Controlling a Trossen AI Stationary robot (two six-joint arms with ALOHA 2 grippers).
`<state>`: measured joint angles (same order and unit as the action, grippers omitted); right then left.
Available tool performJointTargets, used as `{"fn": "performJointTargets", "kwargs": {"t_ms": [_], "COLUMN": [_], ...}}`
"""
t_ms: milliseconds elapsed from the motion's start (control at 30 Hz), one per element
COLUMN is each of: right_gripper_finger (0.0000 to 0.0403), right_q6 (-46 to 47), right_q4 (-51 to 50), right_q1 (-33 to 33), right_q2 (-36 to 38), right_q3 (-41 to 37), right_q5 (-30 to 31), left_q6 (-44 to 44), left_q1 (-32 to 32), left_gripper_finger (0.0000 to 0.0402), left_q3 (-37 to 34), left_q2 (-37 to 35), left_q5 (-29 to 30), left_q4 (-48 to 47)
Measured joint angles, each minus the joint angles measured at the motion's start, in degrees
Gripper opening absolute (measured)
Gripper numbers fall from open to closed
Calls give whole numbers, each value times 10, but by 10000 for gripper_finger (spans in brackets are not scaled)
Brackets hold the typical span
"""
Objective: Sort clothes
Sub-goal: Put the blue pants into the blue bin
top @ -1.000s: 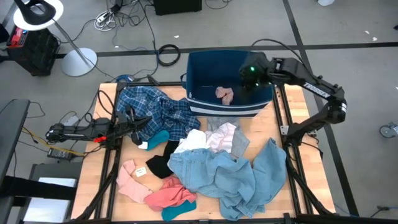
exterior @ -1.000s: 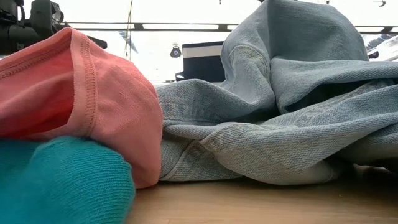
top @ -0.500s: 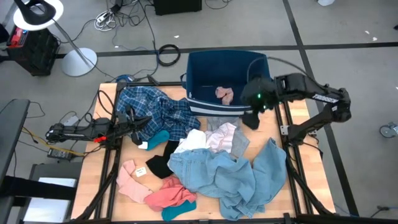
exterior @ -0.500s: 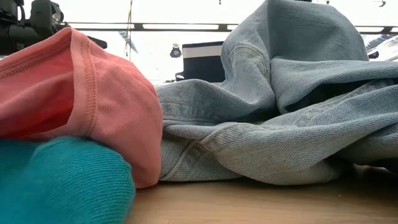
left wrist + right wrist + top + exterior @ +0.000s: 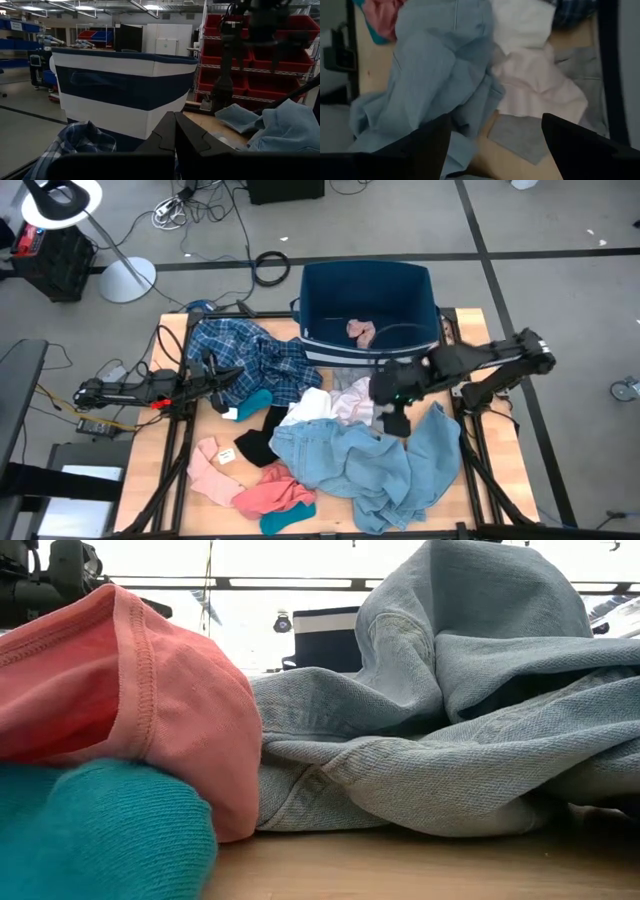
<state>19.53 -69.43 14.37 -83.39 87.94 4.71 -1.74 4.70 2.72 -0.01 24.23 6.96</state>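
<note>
At the table's [image 5: 150, 480] left edge the left gripper [image 5: 222, 380] hangs high and level, its fingers pressed together with nothing between them, pointing toward the blue plaid shirt [image 5: 245, 358] that spreads over the far left part of the tabletop. In the left wrist view the shut fingers [image 5: 175, 137] aim at the striped side of the bin [image 5: 122, 95], with a fold of the plaid shirt [image 5: 75, 147] just beside them.

Near the front left corner lie a pale pink piece [image 5: 212, 470] and a coral pink piece [image 5: 272, 495], with a teal sock [image 5: 283, 520] touching the coral one at the front edge. Another teal piece [image 5: 254, 402] sits against the plaid shirt, and a black piece [image 5: 262, 438] lies just beside it.

In the middle a white piece [image 5: 312, 406] and a pale pink-white garment [image 5: 355, 402] rest between the plaid shirt and a grey piece [image 5: 386, 412]. The large light blue garment [image 5: 360, 465] covers the front middle and reaches toward the front right corner; in the low view it fills the right side [image 5: 450, 740], beside the coral piece [image 5: 120, 710] and the teal sock [image 5: 90, 835].

The dark blue bin [image 5: 318, 305] stands at the far edge, centre-right, with one pink piece [image 5: 361, 332] inside it.

The right gripper [image 5: 393, 412] hangs over the grey piece, its fingers [image 5: 420, 147] spread wide and holding nothing, above the pale pink-white garment [image 5: 540, 90] and the light blue garment [image 5: 430, 65].
</note>
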Motion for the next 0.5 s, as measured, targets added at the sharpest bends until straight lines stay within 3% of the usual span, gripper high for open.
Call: {"fn": "performJointTargets", "kwargs": {"t_ms": [500], "right_gripper_finger": [308], "right_q6": [-2], "right_q4": [40], "right_q1": [47], "right_q2": [-134], "right_q3": [-2], "right_q5": [5], "left_q6": [0], "left_q1": [0], "left_gripper_finger": [6], "left_q3": [0], "left_q2": [0], "left_q5": [0], "left_q4": [0]}}
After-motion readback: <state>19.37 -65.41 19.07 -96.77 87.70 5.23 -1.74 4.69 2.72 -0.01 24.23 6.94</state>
